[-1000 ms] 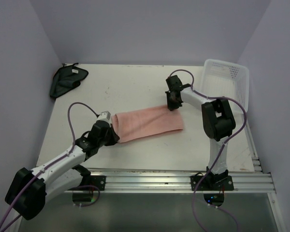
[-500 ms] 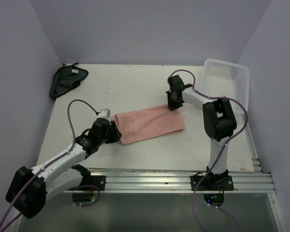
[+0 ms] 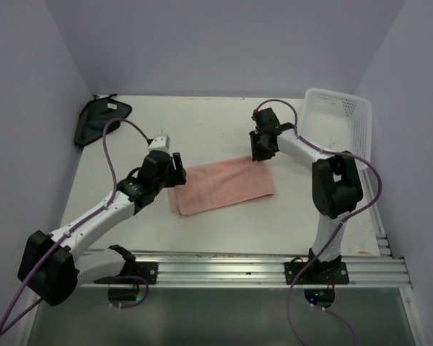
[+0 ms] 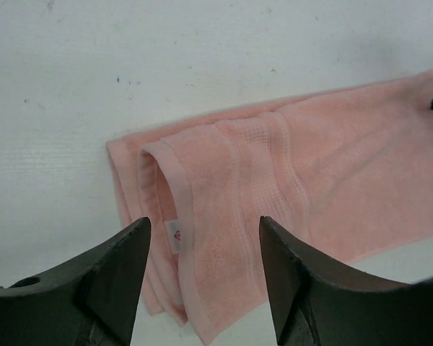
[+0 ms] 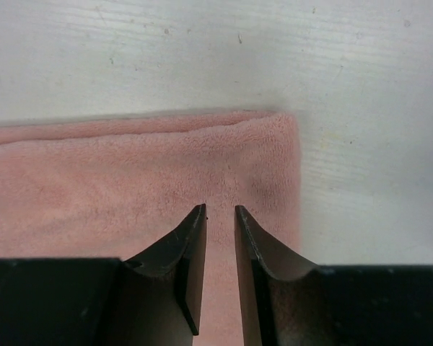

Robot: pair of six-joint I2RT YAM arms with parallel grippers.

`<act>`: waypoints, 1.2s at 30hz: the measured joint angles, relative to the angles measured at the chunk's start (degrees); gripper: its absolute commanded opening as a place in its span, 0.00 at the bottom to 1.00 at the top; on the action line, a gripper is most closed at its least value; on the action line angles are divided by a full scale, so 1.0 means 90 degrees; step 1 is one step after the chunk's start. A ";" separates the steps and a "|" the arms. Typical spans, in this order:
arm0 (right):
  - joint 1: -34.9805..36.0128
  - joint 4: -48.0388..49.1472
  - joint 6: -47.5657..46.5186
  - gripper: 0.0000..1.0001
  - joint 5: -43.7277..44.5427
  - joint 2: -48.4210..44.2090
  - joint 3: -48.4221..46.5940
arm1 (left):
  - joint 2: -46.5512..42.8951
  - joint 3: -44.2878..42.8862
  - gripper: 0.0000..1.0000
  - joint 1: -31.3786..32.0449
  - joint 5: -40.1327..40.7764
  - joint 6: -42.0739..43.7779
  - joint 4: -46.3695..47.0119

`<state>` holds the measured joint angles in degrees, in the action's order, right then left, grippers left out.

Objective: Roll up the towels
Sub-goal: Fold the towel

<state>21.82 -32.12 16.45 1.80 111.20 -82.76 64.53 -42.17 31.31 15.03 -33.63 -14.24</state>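
Left wrist view: the left gripper (image 4: 202, 225) stands wide open, its two dark fingers spread with nothing between them, over the folded end of the salmon-pink towel (image 4: 325, 166). Directly under the gap lie the layered hem edges and a small white label. From there the cloth runs off to the right of the fingers, and ahead of it is the bare white table (image 4: 202, 50). Whether the tips touch the cloth cannot be told.

On the right wrist view, the right gripper (image 5: 220, 213) has its jaws parted by only a narrow slit, nothing caught between them. The towel lies under the tips, with its corner ahead and to the right.

From above, the towel lies flat between the two grippers, one at each end. Well beyond the left gripper, in the far left corner, sits the crumpled blackish cloth (image 3: 101, 119). Just to the right of the right gripper stands a white perforated basket (image 3: 337, 94).
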 measured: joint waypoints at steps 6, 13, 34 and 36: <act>0.0000 -0.0078 0.0019 0.13 0.0022 -0.0998 0.0238 | 0.0656 -0.0029 0.58 -0.0024 0.0092 0.0172 0.0000; 0.0005 0.0039 0.0221 0.03 -0.0119 -0.2025 0.1392 | 0.0935 0.0083 0.56 -0.0265 0.0056 0.0338 0.0498; 0.0231 0.0483 0.0510 0.00 -0.0185 -0.2259 0.3174 | 0.1724 0.0408 0.13 -0.0908 -0.0629 0.0384 0.2008; 0.0231 0.0491 0.0510 0.00 -0.0155 -0.2259 0.3174 | 0.1729 0.0408 0.08 -0.0925 -0.0576 0.0391 0.2008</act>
<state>23.90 -27.70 21.04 0.40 90.87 -54.19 80.09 -38.50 22.98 9.85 -30.11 3.84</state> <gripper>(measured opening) 0.009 0.116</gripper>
